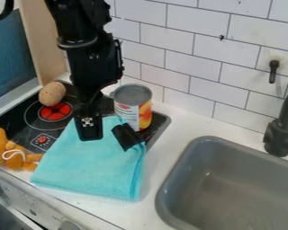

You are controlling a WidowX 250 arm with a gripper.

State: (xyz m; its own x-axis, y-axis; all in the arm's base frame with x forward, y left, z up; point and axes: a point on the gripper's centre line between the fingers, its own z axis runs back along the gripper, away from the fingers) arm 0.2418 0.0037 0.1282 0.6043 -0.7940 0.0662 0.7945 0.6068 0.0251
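White tiled wall (188, 49), black stovetop (161, 126), grey sink (231, 179).

Toy kitchen: stovetop (33, 117) with red burners, grey sink (231, 179), black faucet (283, 126), white wall tiles (170, 49)

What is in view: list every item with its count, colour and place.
Towel: one, turquoise, over the stovetop's front right and the counter.
Can: one, silver top, white and orange label, upright behind the towel.
Potato-like object: one, brown, stovetop's back left.
Soft toy: one, orange with white cord, front left.
Stovetop: one, black with red markings, left.
Knobs: at least two, greyish, stove front.
Counter: one, white, between stovetop and sink.
Sink: one, grey, lower right.
Faucet: one, black, right edge.
Hook-like fitting: one, black, on the wall.
Wall: one, white tiles, back.
Panels: one tan, one blue, upper left.
Arm: one, black, from the top edge.
Gripper: one, black, open at the towel.
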